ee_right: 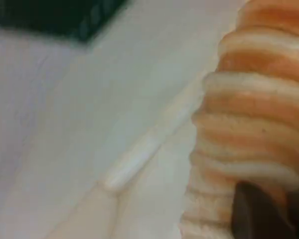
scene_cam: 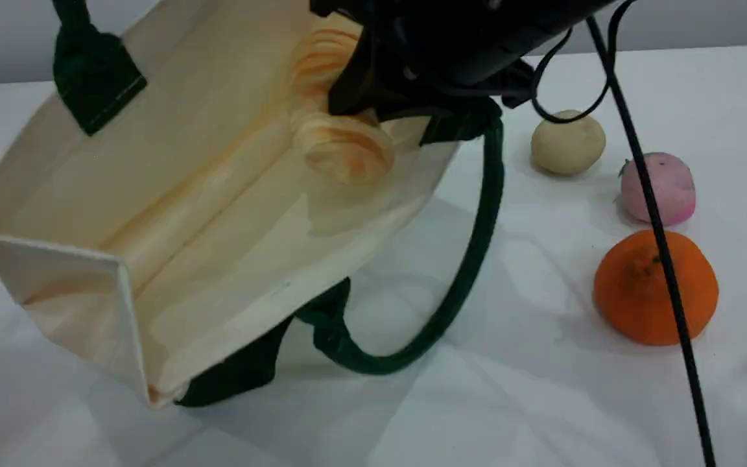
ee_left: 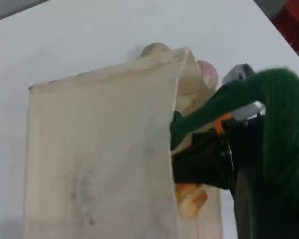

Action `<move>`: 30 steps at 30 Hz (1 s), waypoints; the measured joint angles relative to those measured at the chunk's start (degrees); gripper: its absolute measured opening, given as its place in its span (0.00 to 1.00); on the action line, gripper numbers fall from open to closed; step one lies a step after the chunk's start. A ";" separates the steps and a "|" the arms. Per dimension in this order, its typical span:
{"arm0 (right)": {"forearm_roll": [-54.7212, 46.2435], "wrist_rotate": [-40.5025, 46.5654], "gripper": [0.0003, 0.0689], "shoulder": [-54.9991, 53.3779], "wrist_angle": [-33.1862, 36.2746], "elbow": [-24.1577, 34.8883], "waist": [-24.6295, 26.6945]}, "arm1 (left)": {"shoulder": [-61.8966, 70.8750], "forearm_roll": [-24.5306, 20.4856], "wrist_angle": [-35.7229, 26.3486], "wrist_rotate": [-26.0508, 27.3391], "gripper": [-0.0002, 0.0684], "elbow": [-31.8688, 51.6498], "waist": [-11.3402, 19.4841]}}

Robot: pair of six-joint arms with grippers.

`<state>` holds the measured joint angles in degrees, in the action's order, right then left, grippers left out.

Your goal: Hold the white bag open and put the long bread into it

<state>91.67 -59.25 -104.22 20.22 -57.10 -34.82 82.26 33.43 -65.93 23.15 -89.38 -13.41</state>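
Observation:
The white bag [scene_cam: 218,214] is tipped up with its open mouth toward the scene camera. One dark green handle [scene_cam: 91,71] is pulled tight up to the top edge; in the left wrist view the same handle [ee_left: 284,124] drapes over my left gripper [ee_left: 261,209], which is shut on it. The other handle [scene_cam: 471,259] loops loose on the table. The long bread [scene_cam: 341,149], ridged and golden-orange, hangs inside the bag's mouth. My right gripper [scene_cam: 360,110] is shut on its upper part. In the right wrist view the bread [ee_right: 249,124] fills the right side above a dark fingertip [ee_right: 254,214].
Right of the bag lie a beige ball [scene_cam: 568,143], a pink round item [scene_cam: 662,188] and an orange fruit [scene_cam: 646,288]. A black cable [scene_cam: 659,233] runs down in front of them. The table is covered in white cloth [scene_cam: 542,389].

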 joint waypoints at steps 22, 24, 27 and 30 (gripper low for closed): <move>3.43 -14.54 0.88 2.79 17.36 -1.09 0.49 | -0.18 -1.00 0.38 0.60 0.12 0.00 0.07; 2.39 -13.72 0.84 4.72 17.99 -1.09 1.54 | -0.22 -2.75 0.38 0.55 0.12 0.00 0.07; -0.28 -12.09 0.79 8.96 19.44 -1.04 3.94 | -0.36 -3.89 0.68 0.48 0.12 0.00 0.07; -3.80 -9.43 0.79 13.51 19.40 -1.00 7.42 | -1.52 -5.16 2.25 0.41 0.12 0.00 0.12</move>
<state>87.87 -68.68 -90.71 39.63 -58.10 -27.40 80.74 28.28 -63.68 23.56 -89.38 -13.28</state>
